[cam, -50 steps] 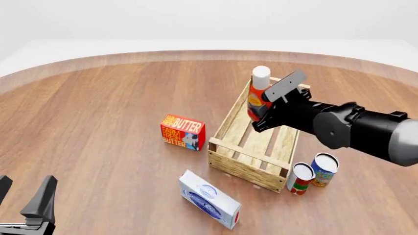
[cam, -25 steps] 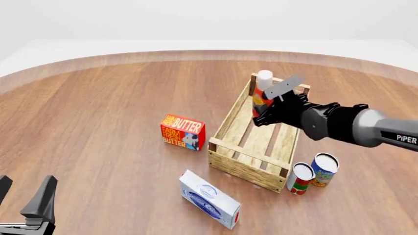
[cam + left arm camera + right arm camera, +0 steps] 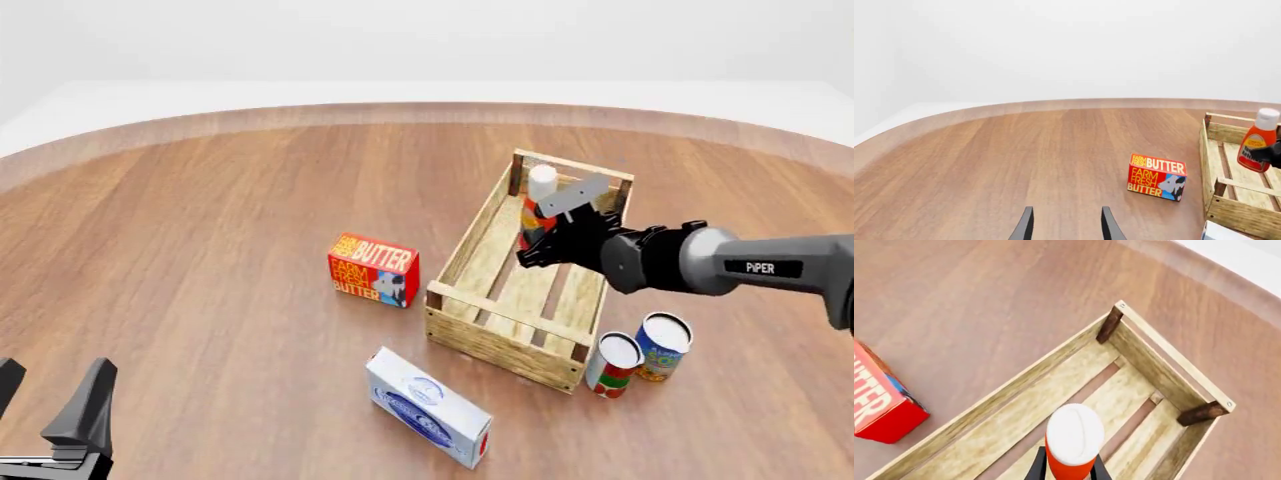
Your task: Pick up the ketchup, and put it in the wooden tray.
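Now lowering: ketchup (image 3: 538,200) clenched in right gripper (image 3: 541,232), upright inside tray (image 3: 461,262), far end. Advised: set down on slats, then release. Left gripper (image 3: 1064,229) spread, idle.

Hidden and cut-off bits

The red squeeze bottle with the white cap (image 3: 539,203) has its lower half hidden behind the black right gripper (image 3: 537,243). The black left gripper (image 3: 54,420) is cut off at the lower left edge.
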You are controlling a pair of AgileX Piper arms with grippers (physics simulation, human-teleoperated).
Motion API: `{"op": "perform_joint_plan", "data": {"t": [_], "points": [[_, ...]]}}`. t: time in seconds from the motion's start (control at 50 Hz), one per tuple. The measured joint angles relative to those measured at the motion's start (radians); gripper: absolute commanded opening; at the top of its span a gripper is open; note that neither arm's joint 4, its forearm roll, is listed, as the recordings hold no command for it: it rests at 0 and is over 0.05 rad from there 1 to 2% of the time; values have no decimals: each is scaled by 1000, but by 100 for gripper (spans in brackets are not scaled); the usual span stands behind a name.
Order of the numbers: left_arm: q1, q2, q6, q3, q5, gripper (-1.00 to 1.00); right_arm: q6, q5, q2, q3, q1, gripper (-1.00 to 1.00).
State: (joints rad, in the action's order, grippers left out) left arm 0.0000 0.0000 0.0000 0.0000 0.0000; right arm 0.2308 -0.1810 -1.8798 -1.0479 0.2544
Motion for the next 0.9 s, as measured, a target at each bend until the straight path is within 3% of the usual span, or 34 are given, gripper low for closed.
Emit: {"op": "perform_joint_plan", "data": {"t": [0.8, 0.82, 0.9], "points": [[0, 0, 0, 0, 0, 100, -19, -91, -90, 19, -11, -100], [0, 0, 0, 0, 0, 100, -20, -92, -90, 19, -11, 100], [0, 0, 0, 0, 0, 100, -28, -97, -97, 24, -12, 100]]}}
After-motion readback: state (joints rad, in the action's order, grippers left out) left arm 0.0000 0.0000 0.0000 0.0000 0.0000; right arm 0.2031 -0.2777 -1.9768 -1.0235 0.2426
